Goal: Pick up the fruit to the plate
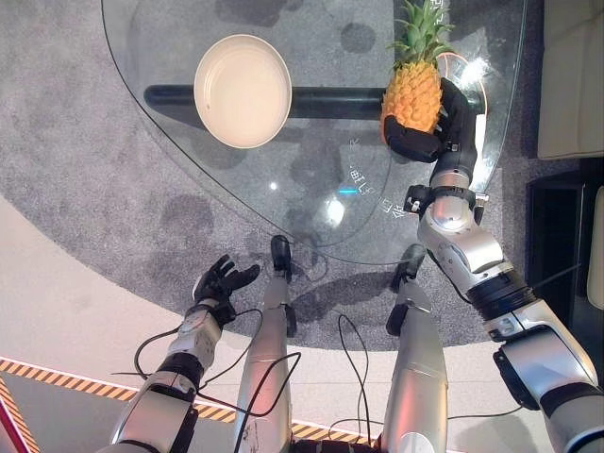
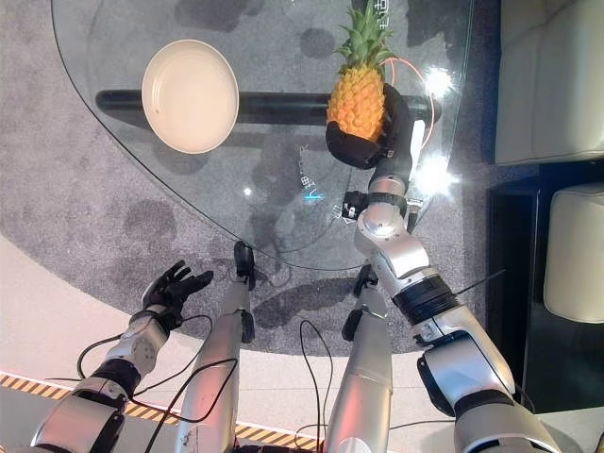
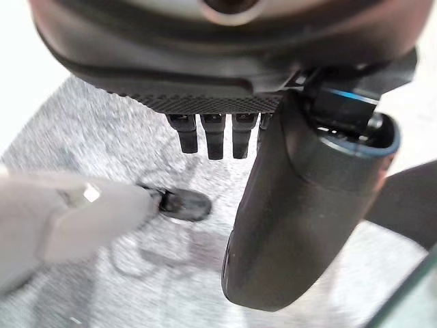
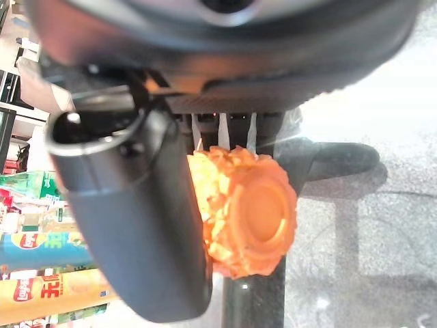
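Pineapple (image 1: 412, 94): held over the far right part of the glass surface (image 1: 311, 189), leaves pointing away from the robot.
Right robot hand (image 1: 425, 142): fingers and thumb curled round the pineapple's lower body.
Plate (image 1: 243, 91): white, on the surface, well to the left of the pineapple.
Left robot hand (image 1: 219, 281): low beside the surface, over the carpet, fingers loosely spread, holding nothing.

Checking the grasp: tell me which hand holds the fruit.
The right hand, curled round the orange pineapple on the glass table; the left hand hangs open.

Bright overhead light glares off the glass table (image 1: 311, 203).
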You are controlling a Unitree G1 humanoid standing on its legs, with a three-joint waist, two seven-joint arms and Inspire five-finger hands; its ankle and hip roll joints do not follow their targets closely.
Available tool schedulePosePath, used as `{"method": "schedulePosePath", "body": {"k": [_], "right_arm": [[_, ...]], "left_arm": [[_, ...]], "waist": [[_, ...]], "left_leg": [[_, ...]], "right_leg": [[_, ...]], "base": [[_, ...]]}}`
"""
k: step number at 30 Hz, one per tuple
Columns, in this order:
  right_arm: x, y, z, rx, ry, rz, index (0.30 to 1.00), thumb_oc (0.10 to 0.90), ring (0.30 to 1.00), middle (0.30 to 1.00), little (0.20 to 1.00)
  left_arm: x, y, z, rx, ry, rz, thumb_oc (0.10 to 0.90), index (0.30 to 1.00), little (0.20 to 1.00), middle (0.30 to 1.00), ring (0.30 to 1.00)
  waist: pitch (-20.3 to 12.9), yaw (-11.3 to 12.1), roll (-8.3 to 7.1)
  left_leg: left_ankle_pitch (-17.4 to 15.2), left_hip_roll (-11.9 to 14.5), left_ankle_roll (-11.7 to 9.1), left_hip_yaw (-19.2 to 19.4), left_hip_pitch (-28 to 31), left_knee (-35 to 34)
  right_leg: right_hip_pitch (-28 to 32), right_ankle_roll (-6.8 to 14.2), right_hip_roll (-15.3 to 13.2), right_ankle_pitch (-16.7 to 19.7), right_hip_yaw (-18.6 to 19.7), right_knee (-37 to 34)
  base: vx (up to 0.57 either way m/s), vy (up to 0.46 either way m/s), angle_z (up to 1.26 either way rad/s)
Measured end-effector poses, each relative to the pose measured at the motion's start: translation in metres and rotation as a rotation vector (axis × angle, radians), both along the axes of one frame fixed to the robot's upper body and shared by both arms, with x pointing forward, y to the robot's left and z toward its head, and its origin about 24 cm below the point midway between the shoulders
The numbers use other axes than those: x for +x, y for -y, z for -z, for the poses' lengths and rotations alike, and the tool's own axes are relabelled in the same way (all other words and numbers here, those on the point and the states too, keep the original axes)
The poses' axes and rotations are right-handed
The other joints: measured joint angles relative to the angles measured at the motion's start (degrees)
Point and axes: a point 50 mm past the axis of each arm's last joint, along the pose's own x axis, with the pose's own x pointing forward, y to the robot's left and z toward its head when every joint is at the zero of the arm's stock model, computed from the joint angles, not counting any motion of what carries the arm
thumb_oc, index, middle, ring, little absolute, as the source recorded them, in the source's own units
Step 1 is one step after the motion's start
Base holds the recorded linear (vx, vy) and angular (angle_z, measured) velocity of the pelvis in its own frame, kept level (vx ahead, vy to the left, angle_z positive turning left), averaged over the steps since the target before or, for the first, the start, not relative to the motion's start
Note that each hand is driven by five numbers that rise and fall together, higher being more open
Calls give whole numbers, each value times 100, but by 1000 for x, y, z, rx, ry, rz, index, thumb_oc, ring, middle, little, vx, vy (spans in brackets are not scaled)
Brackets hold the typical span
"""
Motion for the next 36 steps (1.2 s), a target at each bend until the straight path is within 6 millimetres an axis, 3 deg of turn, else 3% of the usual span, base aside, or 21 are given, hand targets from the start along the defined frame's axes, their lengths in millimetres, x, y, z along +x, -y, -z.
{"method": "schedulePosePath", "body": {"k": [9,14,20,26,36], "right_arm": [[-4,-1,-7,-172,83,69,300,100,300,300,200],[-7,-3,-11,-243,133,105,300,100,300,300,200],[-9,-3,-14,-320,176,138,300,100,300,300,200],[-12,-3,-19,-404,245,172,300,100,300,300,200],[-18,-4,-29,-505,360,180,300,100,300,300,200]], "left_arm": [[17,-29,-47,-200,211,-434,800,900,900,900,900],[27,-32,-76,-191,296,-538,800,900,900,900,900],[42,-27,-120,-147,430,-572,800,900,900,900,900],[45,-27,-142,-102,509,-584,800,900,900,900,900],[45,-9,-183,-31,692,-496,800,900,900,900,900]], "waist": [[2,5,4],[3,11,5],[4,-9,5],[4,-32,4],[7,-31,-1]], "left_leg": [[4,-10,-2,9,-98,-55],[11,-11,-10,10,-153,-60],[11,-10,-10,10,-192,-59],[11,-7,-10,10,-203,-64],[11,-8,-10,-14,-265,-72]], "right_leg": [[-153,2,-10,-22,17,56],[-227,3,-14,-28,14,89],[-264,3,-13,-30,14,92],[-273,5,-10,-31,12,92],[-316,13,-14,-50,-17,93]], "base": [[0,0,0],[0,0,0],[0,0,0],[0,0,0],[-2,-26,1]]}}
